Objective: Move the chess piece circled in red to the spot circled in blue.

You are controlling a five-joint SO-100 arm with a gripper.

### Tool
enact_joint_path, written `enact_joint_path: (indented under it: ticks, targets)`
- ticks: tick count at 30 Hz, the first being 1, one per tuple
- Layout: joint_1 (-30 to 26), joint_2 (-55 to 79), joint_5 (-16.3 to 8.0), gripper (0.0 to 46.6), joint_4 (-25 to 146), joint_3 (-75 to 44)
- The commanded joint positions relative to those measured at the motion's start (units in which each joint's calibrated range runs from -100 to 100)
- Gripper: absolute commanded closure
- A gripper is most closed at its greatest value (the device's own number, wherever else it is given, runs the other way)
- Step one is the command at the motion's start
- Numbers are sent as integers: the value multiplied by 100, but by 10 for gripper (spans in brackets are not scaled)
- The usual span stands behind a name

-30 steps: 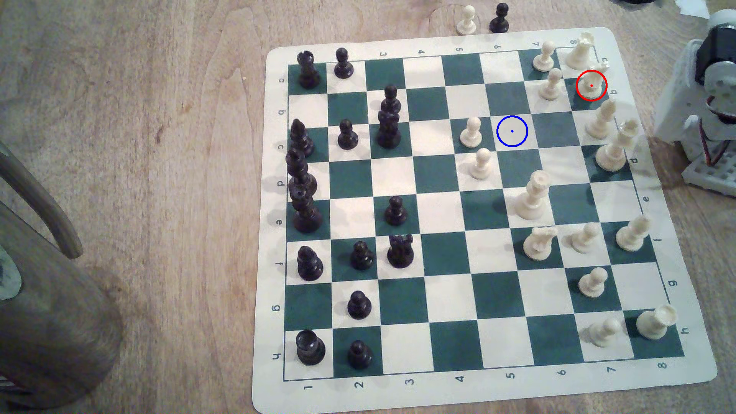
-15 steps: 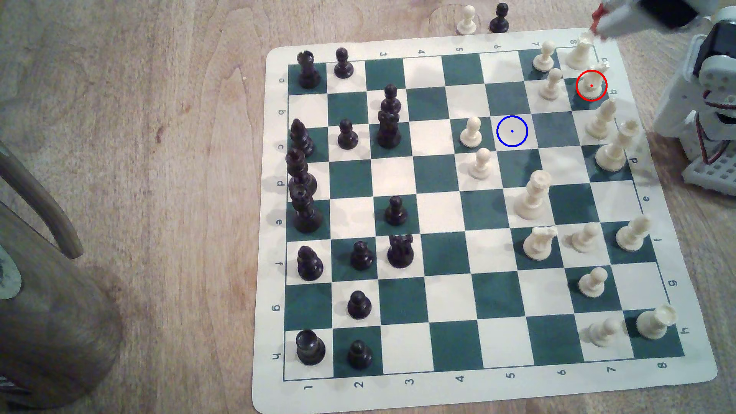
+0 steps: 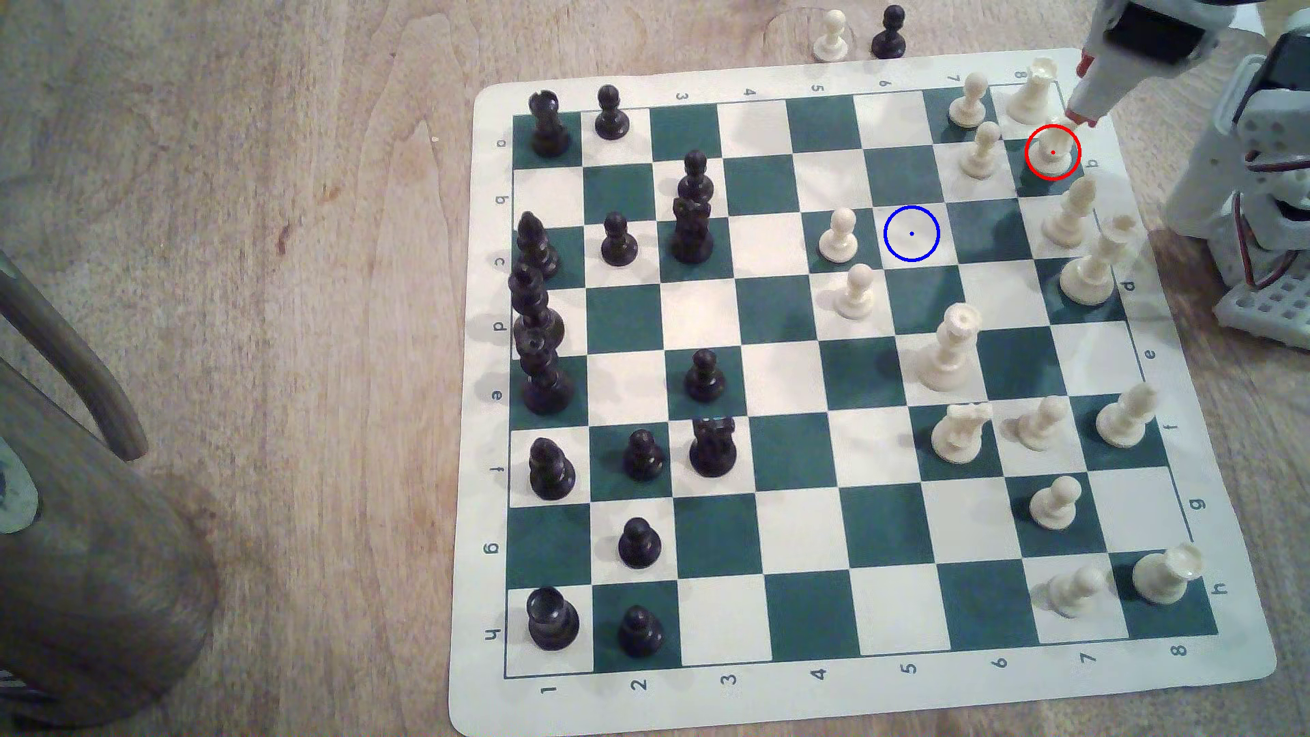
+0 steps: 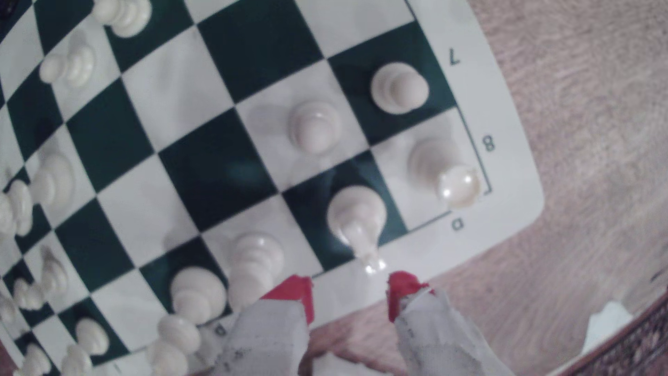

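The chess piece, a cream knight (image 3: 1053, 152), stands in the red ring on a dark green square near the board's far right corner in the exterior view. The wrist view shows the knight (image 4: 356, 217) from above, its head leaning toward the fingers. My gripper (image 3: 1082, 91) hangs just behind and above it, open, with red-tipped fingers (image 4: 292, 294) spread either side of the knight's head and holding nothing; its midpoint in the wrist view is gripper (image 4: 349, 289). The spot (image 3: 911, 234) is a bare cream square with a blue ring, two columns toward the exterior view's left.
A cream rook (image 3: 1031, 92), two cream pawns (image 3: 982, 149) and a cream bishop (image 3: 1070, 212) crowd the knight. Another cream pawn (image 3: 838, 237) stands beside the spot. The arm's base (image 3: 1262, 177) is at the exterior view's right. Black pieces fill the board's left side.
The gripper came into the exterior view from the upper right and dropped down toward the knight. No chess piece has moved.
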Motion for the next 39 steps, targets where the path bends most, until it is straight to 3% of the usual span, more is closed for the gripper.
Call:
enact_joint_path:
  ticks: [1,14,30,39]
  targets:
    - [119,475,59,355,-322,78]
    - [151,721,137,315,-691,305]
    - [205,416,259,338,235,-403]
    - [330,399,474,319,-519,169]
